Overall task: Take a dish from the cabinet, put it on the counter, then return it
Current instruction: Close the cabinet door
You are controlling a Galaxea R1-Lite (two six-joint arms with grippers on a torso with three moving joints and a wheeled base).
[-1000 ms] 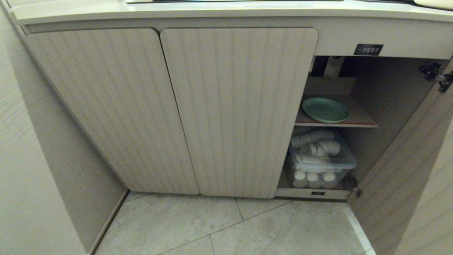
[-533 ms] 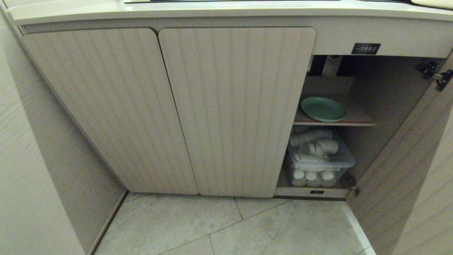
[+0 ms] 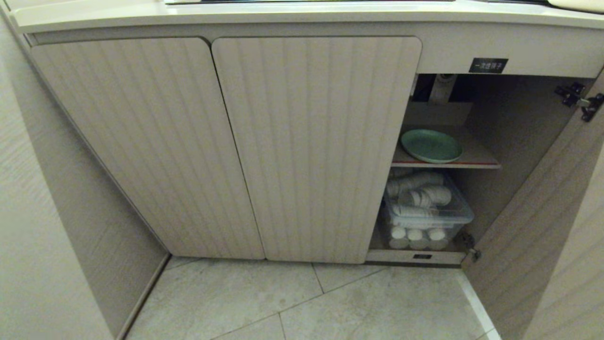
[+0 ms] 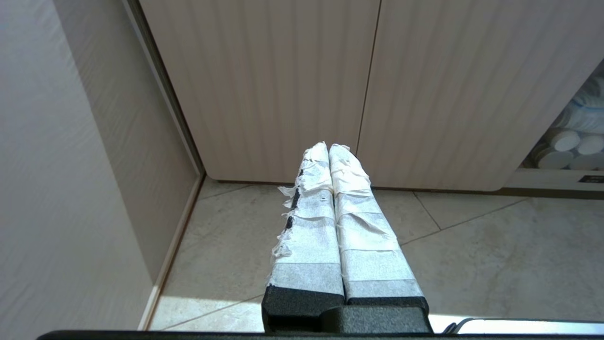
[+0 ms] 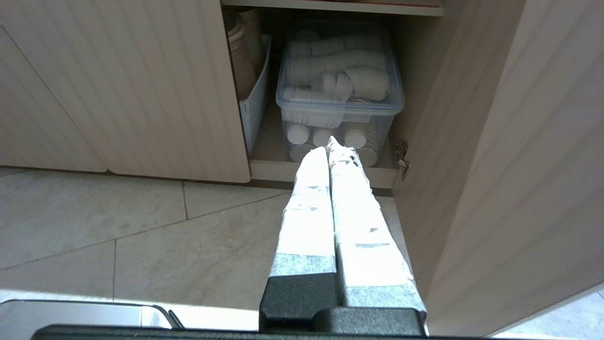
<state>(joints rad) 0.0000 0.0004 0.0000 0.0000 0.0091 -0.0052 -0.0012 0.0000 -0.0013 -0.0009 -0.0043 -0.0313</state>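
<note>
From the head view, the cabinet (image 3: pixel 311 146) stands low under the counter (image 3: pixel 302 14), which runs along the top of the picture. Two ribbed doors on the left are closed. The third door (image 3: pixel 533 226), on the right, swings wide open. Inside, the dish (image 3: pixel 431 146) lies flat on the inner shelf (image 3: pixel 476 158), which has a thin red line along its front edge. The dish is pale green and round, and it sits toward the left side of the shelf. Under the shelf is a clear plastic box (image 3: pixel 427 215) full of white cups. A small black label (image 3: pixel 488 65) is stuck just above the open part. The floor (image 3: pixel 306 302) is made of pale tiles. No arm shows here. In the left wrist view, the left gripper (image 4: pixel 329 147) hangs above the floor tiles, well away from the closed doors in front of it. Its two taped fingers (image 4: pixel 309 226) are pressed together, with nothing between them. A wall (image 4: pixel 71 165) stands to one side. A bit of the cup box shows at the far edge. In the right wrist view, the right gripper (image 5: pixel 327 144) points at the open part of the cabinet, with the clear plastic box (image 5: pixel 339 89) of cups right ahead of its tips. Its taped fingers (image 5: pixel 309 222) are together too, and they hold nothing. A white basket (image 5: pixel 255 99) sits beside the box, partly hidden by a closed door. The open door (image 5: pixel 495 165) stands beside the gripper. The dish does not show in this view.
</note>
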